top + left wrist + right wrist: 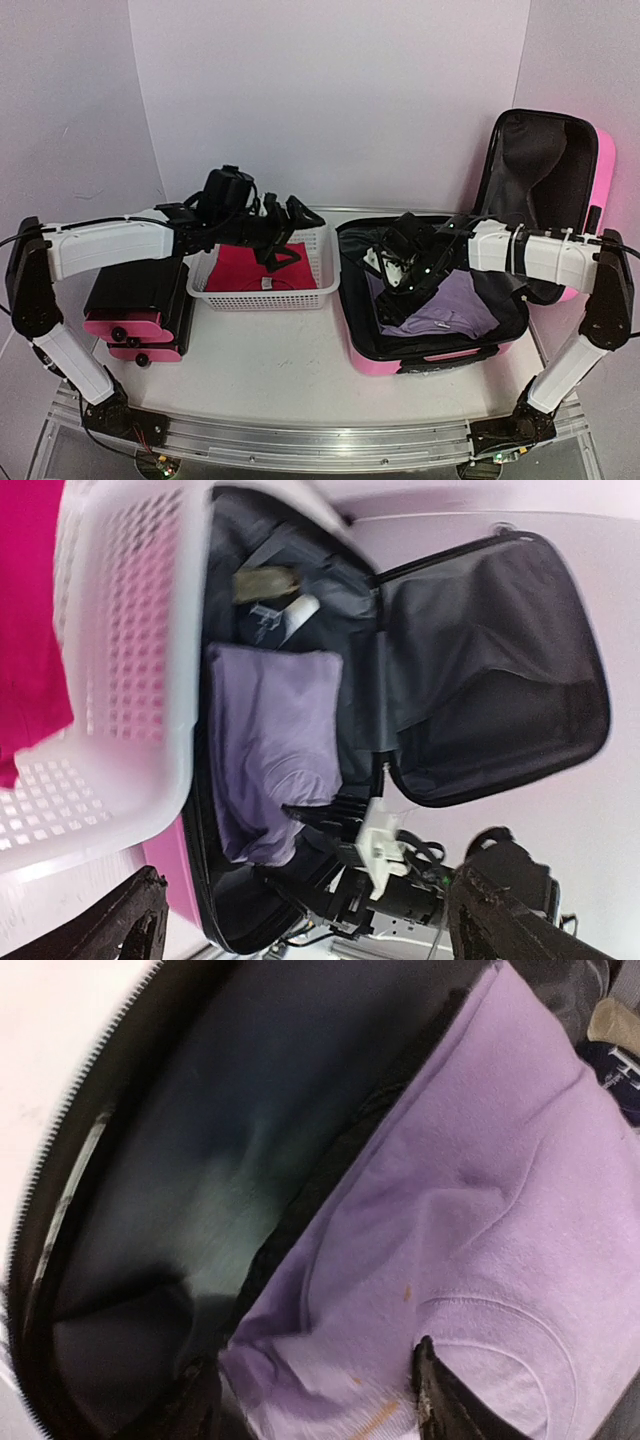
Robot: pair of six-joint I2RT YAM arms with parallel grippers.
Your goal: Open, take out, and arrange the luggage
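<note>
Hovering near luggage [430, 360] left edge, right claw [400, 268] released; left claw [280, 240] released above basket [260, 298].

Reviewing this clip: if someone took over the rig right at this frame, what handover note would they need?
Left end effector: open, over the white basket, holding nothing.
Right end effector: open, down inside the luggage, just above the lavender garment, not gripping it yet.
Luggage: on the right of the table, lid raised against the wall.
Done: luggage opened; a red garment lies in the basket.
Left: take out the lavender garment and the small items at the back of the luggage, then arrange them.
</note>
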